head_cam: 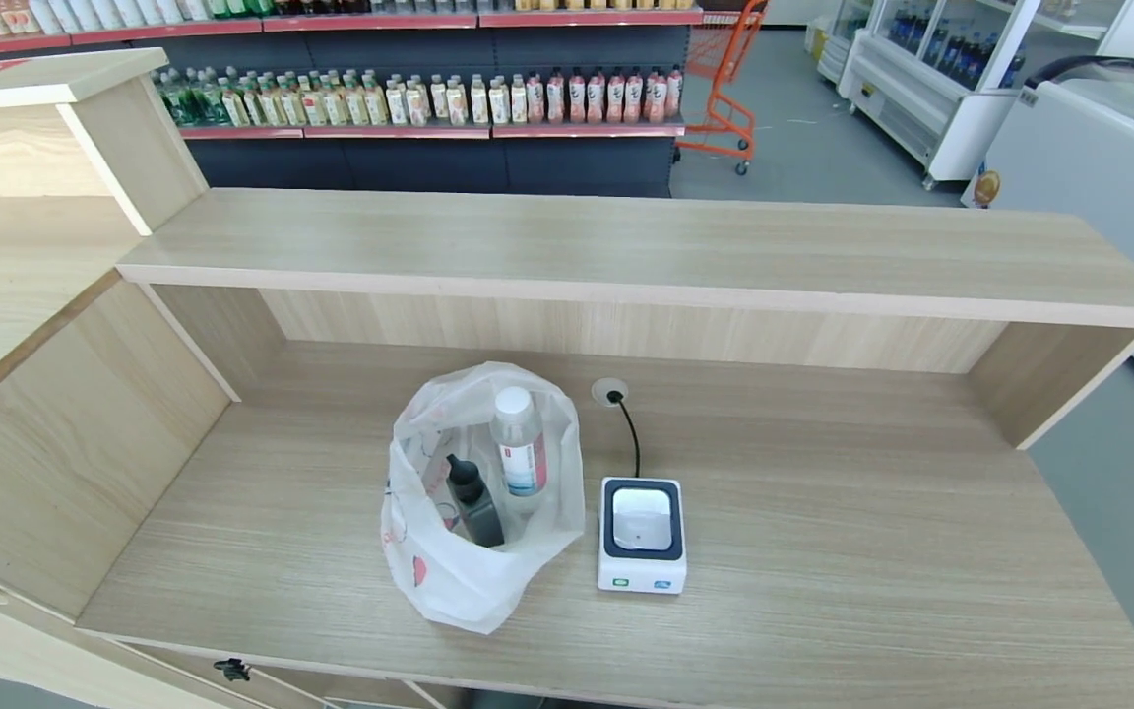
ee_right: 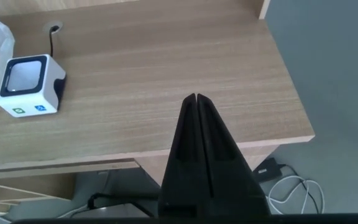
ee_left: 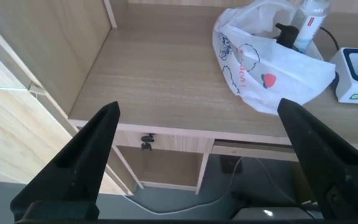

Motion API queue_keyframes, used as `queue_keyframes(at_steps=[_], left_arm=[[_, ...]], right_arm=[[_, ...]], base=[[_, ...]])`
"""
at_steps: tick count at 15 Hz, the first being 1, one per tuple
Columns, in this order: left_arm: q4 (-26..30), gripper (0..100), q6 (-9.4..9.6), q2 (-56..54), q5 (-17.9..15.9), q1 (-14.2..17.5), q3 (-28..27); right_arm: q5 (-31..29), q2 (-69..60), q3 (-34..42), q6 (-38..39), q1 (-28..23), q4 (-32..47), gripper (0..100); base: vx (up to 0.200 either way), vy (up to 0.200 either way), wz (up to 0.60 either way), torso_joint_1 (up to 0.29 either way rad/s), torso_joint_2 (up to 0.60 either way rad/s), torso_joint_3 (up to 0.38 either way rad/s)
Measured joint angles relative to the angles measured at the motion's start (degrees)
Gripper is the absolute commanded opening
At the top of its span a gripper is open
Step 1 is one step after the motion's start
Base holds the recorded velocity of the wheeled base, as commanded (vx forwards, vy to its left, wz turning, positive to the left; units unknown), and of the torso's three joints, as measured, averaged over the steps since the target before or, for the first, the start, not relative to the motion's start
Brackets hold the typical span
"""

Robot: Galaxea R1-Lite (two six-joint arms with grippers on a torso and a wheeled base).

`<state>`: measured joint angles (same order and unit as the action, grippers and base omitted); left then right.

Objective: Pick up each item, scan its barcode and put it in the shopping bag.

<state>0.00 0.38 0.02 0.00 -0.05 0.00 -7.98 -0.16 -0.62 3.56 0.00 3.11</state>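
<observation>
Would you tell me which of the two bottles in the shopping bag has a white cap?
The taller clear bottle with the red and blue label; the dark bottle beside it has a black top.

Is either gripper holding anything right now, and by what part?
Nothing is held. The left gripper is open and empty; the right gripper is shut with nothing between its jaws.

No text can be read. The bottle [head_cam: 518, 443] inside the shopping bag [head_cam: 449, 581] carries a red-and-blue label with illegible print. The scanner [head_cam: 641, 535], at the bag's 3 o'clock, bears green and blue marks, also illegible.
</observation>
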Motion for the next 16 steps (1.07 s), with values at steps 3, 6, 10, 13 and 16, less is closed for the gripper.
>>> queue_keyframes(at_steps=[3, 6, 10, 13, 16], left_arm=[[0.00, 100, -0.09, 0.00, 0.00, -0.05, 0.00], [0.00, 100, -0.11, 0.00, 0.00, -0.05, 0.00], [0.00, 100, -0.11, 0.00, 0.00, -0.05, 0.00], [0.00, 100, -0.13, 0.00, 0.00, -0.05, 0.00], [0.00, 100, -0.13, 0.00, 0.00, -0.05, 0.00]], right_arm=[[-0.02, 0.00, 0.00, 0.21, 0.00, 0.00, 0], [-0.02, 0.02, 0.00, 0.21, 0.00, 0.00, 0], [-0.02, 0.05, 0.00, 0.23, 0.00, -0.02, 0], [-0.02, 0.05, 0.00, 0.23, 0.00, -0.02, 0], [0.00, 0.06, 0.00, 0.29, 0.00, -0.02, 0]], base=[[0.000, 0.000, 0.00, 0.000, 0.00, 0.000], [0.000, 0.000, 0.00, 0.000, 0.00, 0.000], [0.000, 0.000, 0.00, 0.000, 0.00, 0.000], [0.000, 0.000, 0.00, 0.000, 0.00, 0.000], [0.000, 0.000, 0.00, 0.000, 0.00, 0.000]])
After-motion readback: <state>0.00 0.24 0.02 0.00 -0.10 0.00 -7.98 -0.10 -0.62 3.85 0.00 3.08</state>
